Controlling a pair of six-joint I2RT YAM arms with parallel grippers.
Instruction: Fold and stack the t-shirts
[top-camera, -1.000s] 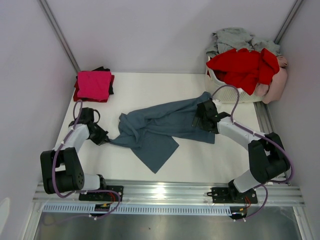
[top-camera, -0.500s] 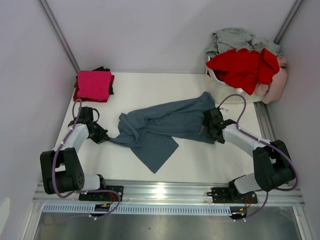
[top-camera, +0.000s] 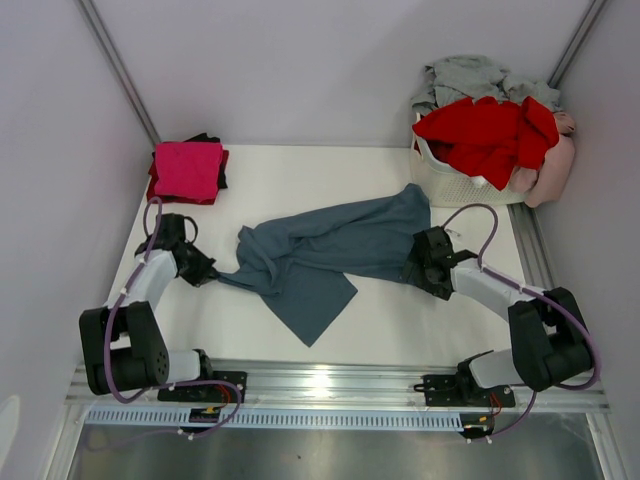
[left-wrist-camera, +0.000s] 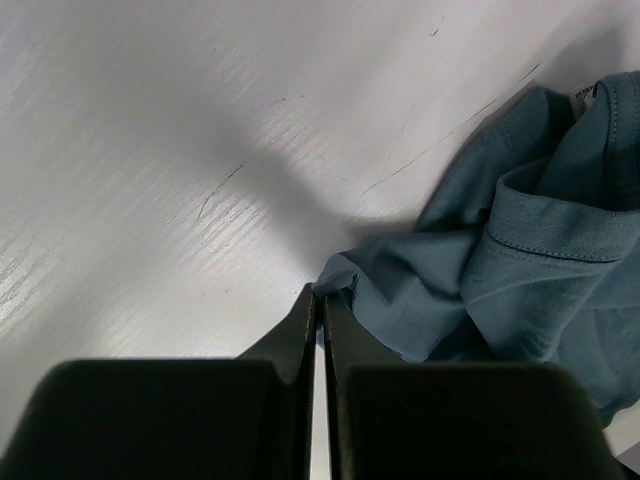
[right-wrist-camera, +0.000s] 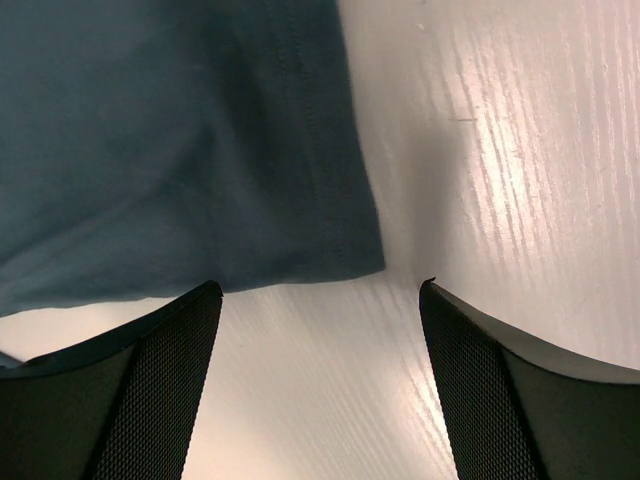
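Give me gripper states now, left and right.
Left gripper: shut, pinching a corner of the blue-grey t-shirt.
Right gripper: open over the t-shirt's hem, holding nothing.

T-shirt (top-camera: 340, 240) lies centre — folded stack (top-camera: 187, 168) back-left, basket (top-camera: 445, 181) back-right.

Open counter (top-camera: 300, 180) stretches behind the sprawled blue-grey t-shirt (top-camera: 330, 250); a laundry basket (top-camera: 452, 187) blocks the far right corner, a folded magenta t-shirt (top-camera: 187, 168) the far left.
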